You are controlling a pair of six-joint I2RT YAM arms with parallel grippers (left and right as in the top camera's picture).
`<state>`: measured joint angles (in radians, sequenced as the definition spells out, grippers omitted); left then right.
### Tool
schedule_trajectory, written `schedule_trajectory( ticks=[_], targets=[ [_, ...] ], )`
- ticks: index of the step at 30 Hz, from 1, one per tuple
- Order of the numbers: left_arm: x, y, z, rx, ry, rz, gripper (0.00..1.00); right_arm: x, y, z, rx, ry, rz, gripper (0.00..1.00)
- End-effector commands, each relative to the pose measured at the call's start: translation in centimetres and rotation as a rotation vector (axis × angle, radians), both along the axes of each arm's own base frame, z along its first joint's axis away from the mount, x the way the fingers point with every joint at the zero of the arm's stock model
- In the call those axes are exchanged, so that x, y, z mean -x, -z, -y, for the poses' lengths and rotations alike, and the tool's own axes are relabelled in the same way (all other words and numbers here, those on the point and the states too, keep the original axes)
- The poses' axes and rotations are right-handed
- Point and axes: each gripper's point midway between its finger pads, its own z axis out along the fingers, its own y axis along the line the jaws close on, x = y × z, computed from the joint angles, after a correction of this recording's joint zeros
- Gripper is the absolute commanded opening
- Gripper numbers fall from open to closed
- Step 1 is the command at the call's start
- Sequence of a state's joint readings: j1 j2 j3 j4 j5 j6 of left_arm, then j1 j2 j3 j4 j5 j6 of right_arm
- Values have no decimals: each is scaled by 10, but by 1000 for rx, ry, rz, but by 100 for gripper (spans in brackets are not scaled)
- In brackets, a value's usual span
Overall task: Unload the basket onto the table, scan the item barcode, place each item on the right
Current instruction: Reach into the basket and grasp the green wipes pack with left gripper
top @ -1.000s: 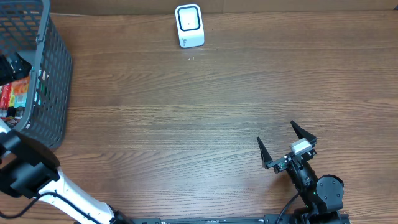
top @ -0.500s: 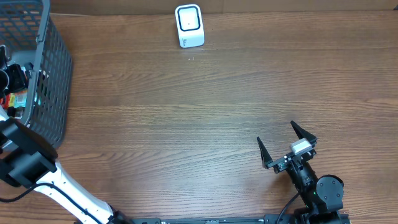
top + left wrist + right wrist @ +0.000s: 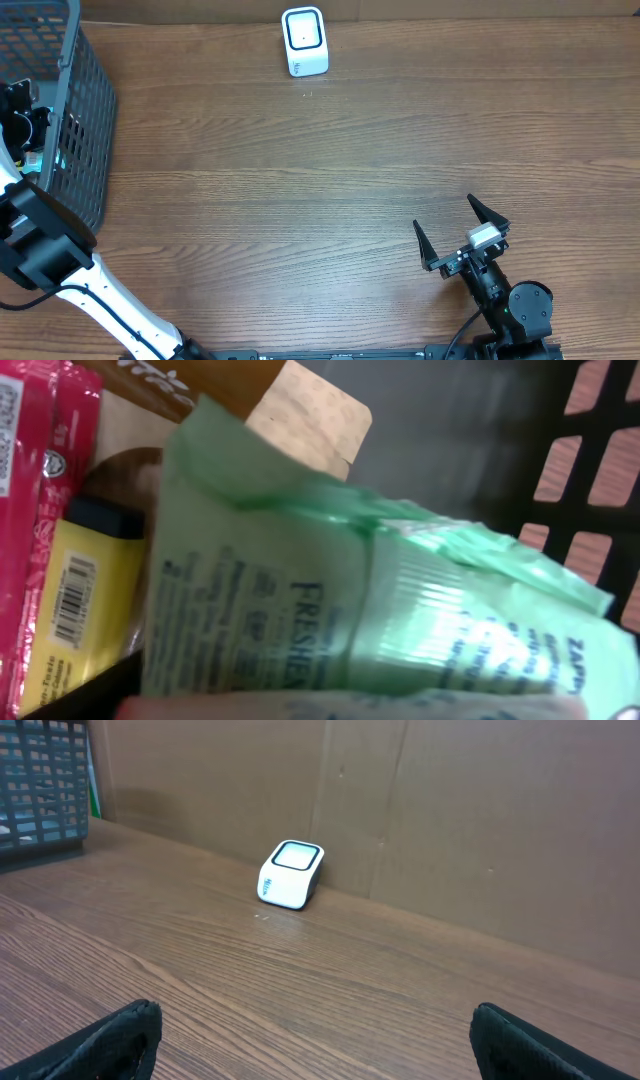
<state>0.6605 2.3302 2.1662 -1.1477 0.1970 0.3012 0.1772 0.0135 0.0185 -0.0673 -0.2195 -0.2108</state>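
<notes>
Right under my left wrist camera, filling the frame, is a green plastic packet [image 3: 330,610] with dark print, lying slantwise on the other goods. That looks like the item I'm after. My left gripper [image 3: 25,118] is down inside the black mesh basket [image 3: 88,130] at the upper left of the overhead view. Its jaws are still spread and only starting to close, though no finger shows plainly in the wrist view, and from above it's only a dark shape among the wires.

To do this well, I want a bite across a firm fold of the packet, not a slack corner, because thin film will slip or drag. I see no barcode on the face showing, so I'd expect to turn it once it's lifted.

Just to the lower left lies a yellow highlighter [image 3: 85,610] with its own barcode label. Red packets [image 3: 30,480] run down the left edge and a brown card piece [image 3: 300,410] sits above. I must not catch any of them. The basket wall is close on the right, so I'd lift straight up.

Further off, the white scanner [image 3: 304,41] stands at top centre, well apart from the basket. My right gripper [image 3: 443,210] sits at lower right, jaws wide, holding nothing.
</notes>
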Motion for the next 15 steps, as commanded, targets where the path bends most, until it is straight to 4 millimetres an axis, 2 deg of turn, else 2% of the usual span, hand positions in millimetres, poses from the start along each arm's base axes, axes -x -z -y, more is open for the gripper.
schedule_trajectory(
  ticks=[1, 11, 14, 15],
  targets=[
    [1, 9, 1, -8, 16, -29, 73, -1, 2, 2, 2, 12, 6, 100],
    [8, 27, 7, 18, 9, -58, 73, -1, 2, 2, 2, 12, 6, 100],
    [8, 27, 7, 18, 8, -58, 59, -1, 2, 2, 2, 12, 6, 100],
    [8, 27, 7, 18, 8, -58, 57, -1, 2, 2, 2, 12, 6, 100]
  ],
)
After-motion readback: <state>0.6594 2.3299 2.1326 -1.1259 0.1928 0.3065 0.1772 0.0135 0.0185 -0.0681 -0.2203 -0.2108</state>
